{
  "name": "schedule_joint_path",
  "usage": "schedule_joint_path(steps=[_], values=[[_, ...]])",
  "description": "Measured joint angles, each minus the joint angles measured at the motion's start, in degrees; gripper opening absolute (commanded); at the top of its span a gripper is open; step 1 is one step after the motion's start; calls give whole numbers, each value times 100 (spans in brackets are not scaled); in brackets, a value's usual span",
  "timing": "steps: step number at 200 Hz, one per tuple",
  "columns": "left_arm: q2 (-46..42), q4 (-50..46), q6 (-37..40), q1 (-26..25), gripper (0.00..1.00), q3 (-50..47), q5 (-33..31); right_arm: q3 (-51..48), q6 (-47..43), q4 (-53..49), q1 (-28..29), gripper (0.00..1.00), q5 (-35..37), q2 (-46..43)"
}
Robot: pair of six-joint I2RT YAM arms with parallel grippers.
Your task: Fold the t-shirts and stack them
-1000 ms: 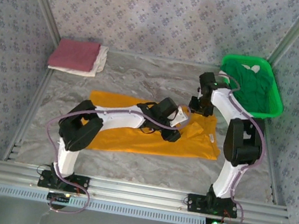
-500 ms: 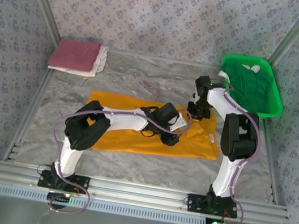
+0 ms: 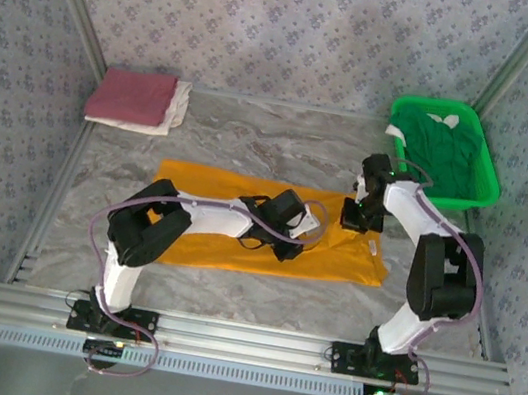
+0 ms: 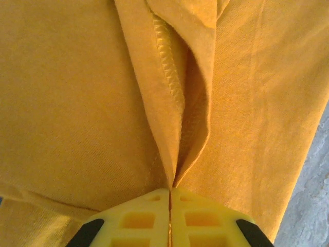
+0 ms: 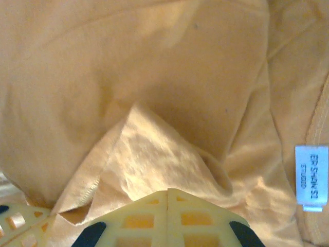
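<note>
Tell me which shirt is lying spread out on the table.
The orange-yellow t-shirt, mid-table; the dusty red shirt and white shirt are folded far left, the green shirt sits in the basket.

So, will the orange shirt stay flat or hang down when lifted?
Probably it hangs limp: the orange shirt puckers into a soft ridge at the left gripper. It looks thin and light, so the pinch of the right gripper should hold; loose cloth may drag.
</note>
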Motion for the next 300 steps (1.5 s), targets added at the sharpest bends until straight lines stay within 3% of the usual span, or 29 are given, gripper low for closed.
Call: schedule_joint_path(steps=[28,40,53,67,77,115,157,230,269,300], values=[[-103,42,-4,0,1,-90,-83,-363,74,63,-118,0,-57,-317],[-109,83,-20,-2,3,-90,-103,-369,125,107,-166,8,-55,-339],[-109,111,-22,-2,11,-87,-107,-341,197,192,-177,22,-37,-343],[-109,116,-15,-2,31,-81,-107,-203,249,203,-87,27,48,-341],[-109,122,-52,0,38,-76,-122,-4,275,175,7,29,129,-319],[-282,260,-46,0,39,-160,-125,1005,334,166,295,38,531,197],[-1259,1016,-142,55,39,-879,-76,1589,337,-105,568,42,1043,981],[-1587,1888,-575,616,39,-1596,28,1805,466,-562,872,34,1462,1768],[-1587,1934,-649,645,39,-1665,26,1805,531,-564,879,11,1539,1952],[-1587,1932,-662,645,38,-1665,-48,1805,570,-564,905,0,1606,1954]])
